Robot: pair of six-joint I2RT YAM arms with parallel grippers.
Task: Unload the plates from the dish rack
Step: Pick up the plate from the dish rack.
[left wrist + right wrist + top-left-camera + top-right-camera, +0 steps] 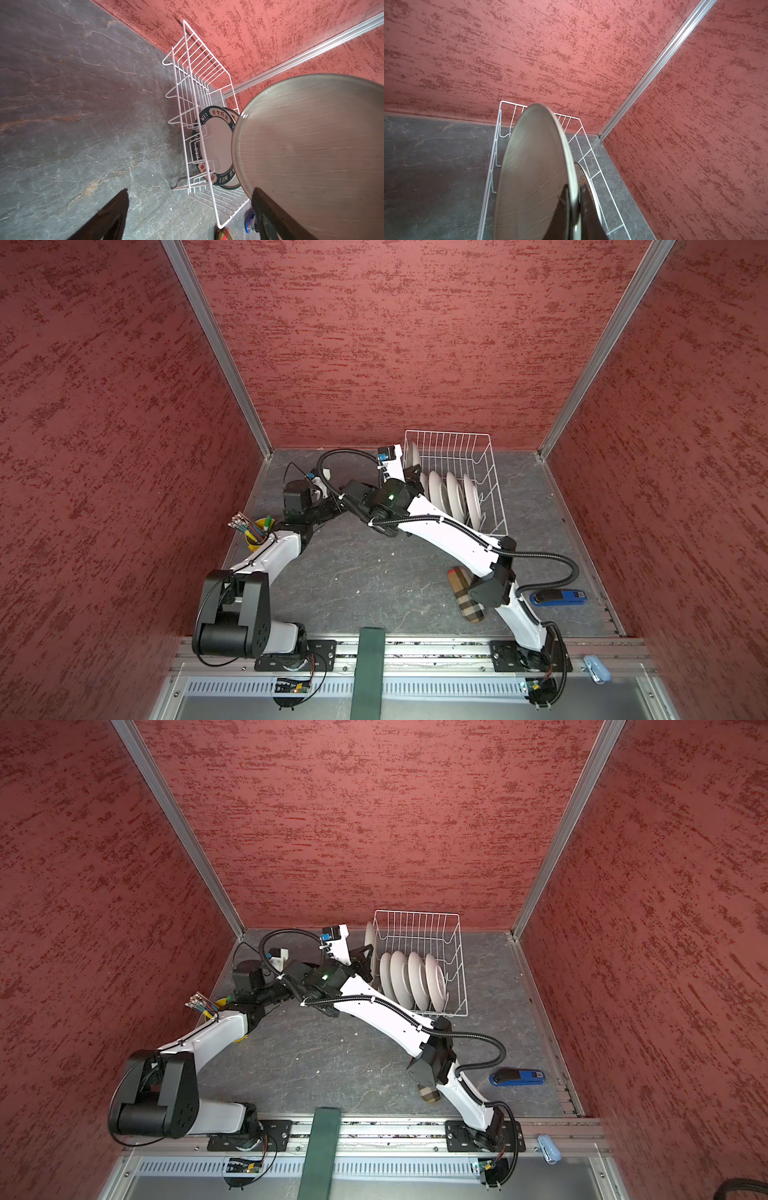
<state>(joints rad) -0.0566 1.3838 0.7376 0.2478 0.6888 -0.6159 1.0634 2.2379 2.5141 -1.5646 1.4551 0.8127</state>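
bench (pixel 353 572): grey stone-look slab, carries everything
dish rack (pixel 446 432): 1, white wire, back of bench toward right side
plates (pixel 453 497): 5 total, 4 standing on edge in rack slots, 1 grey plate (pixel 533 166) held upright at rack's side rim nearest left arm
grey plate: probably rigid, heavyish, glaze slick, chips if knocked on wire; grip at rim, pinch deep, keep vertical
right pincer (pixel 574 197): clamped on grey plate rim
left pincer (pixel 190 189): spread wide, empty, one finger close by grey plate, contact unclear
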